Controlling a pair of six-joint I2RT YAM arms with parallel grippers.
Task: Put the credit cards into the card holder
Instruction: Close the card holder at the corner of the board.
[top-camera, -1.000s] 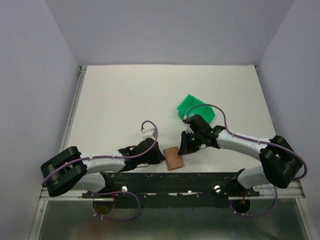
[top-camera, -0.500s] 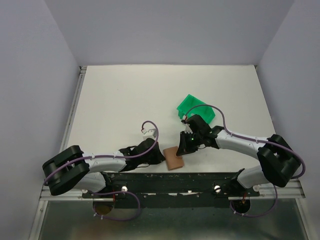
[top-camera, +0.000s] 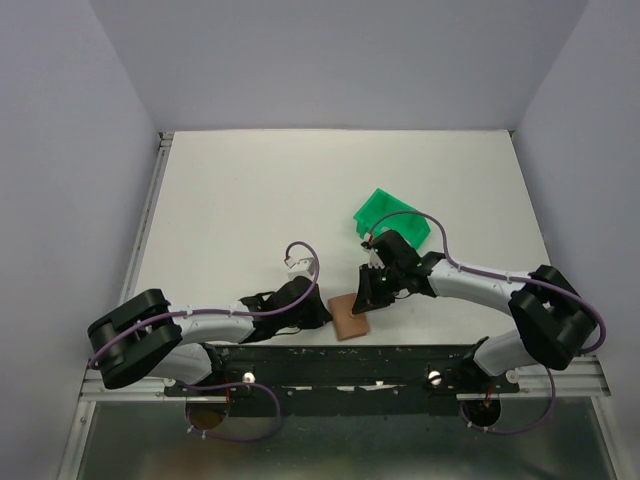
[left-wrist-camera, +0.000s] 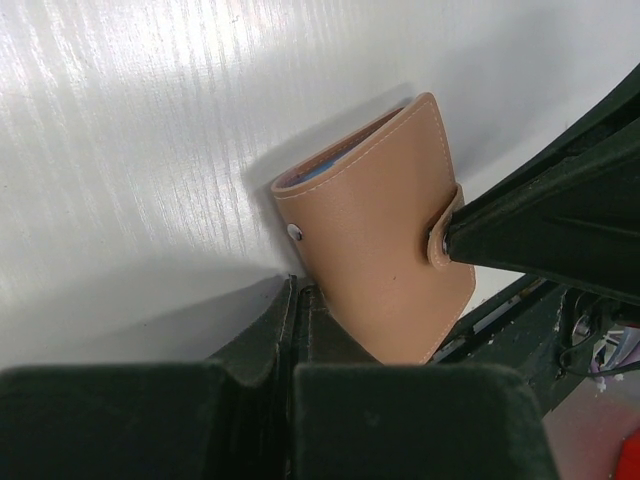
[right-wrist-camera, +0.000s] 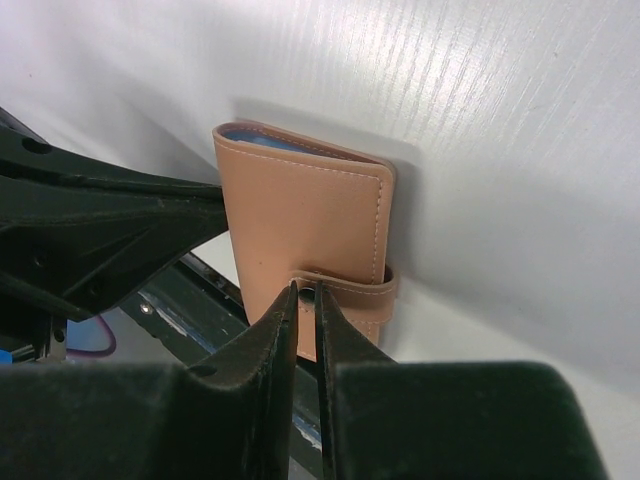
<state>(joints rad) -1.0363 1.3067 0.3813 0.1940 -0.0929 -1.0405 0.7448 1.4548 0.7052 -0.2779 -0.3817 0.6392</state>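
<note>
The tan leather card holder (top-camera: 349, 317) lies folded at the table's near edge, with its snap tab (right-wrist-camera: 350, 291) wrapped over the cover. A blue credit card edge (left-wrist-camera: 322, 171) shows inside its open side, also in the right wrist view (right-wrist-camera: 262, 139); no loose cards are in view. My left gripper (top-camera: 322, 314) is shut, its tips (left-wrist-camera: 298, 290) against the holder's (left-wrist-camera: 380, 240) left edge. My right gripper (top-camera: 363, 301) is shut to a thin slit, its tips (right-wrist-camera: 305, 292) resting on the snap tab of the holder (right-wrist-camera: 300, 220).
A green plastic bin (top-camera: 392, 217) stands just behind the right arm. The black rail of the arm mounts (top-camera: 400, 358) runs right along the holder's near side. The grey walls (top-camera: 80, 150) close in the white table.
My right gripper has moved a little left and nearer, down onto the holder's tab. The left gripper and the holder have barely moved.
</note>
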